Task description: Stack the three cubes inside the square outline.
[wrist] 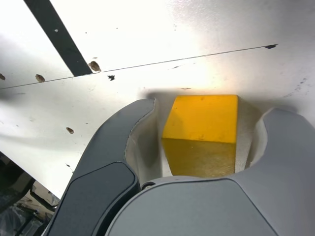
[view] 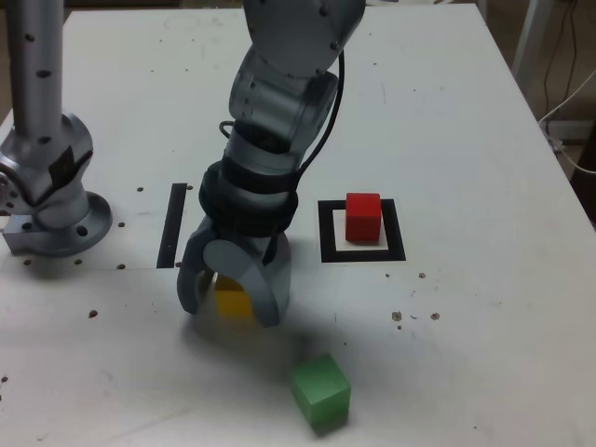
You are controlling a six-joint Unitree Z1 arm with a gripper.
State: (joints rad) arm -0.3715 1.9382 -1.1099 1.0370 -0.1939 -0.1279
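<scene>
Yellow fills the space between my jaws: the yellow cube (wrist: 202,132) sits on the white bench (view: 466,121) with my pincer (view: 233,303) lowered around it, jaws spread, one on either side. In the wrist view a narrow gap shows on each flank of the cube, so I am straddling it rather than squeezing it. The red cube (view: 363,217) stands inside the square outline (view: 362,232), off toward the exterior view's right and well apart from me. The green cube (view: 320,391) lies tilted on the bench nearer the camera, just beyond my pincer toward the exterior view's right, close but not touching. A straight black strip (view: 173,225) runs along the bench just beside my wrist on the exterior view's left, and farther that way stands a grey metal post (view: 47,140) on a round base. Small dark specks dot the bench surface around the cubes.
</scene>
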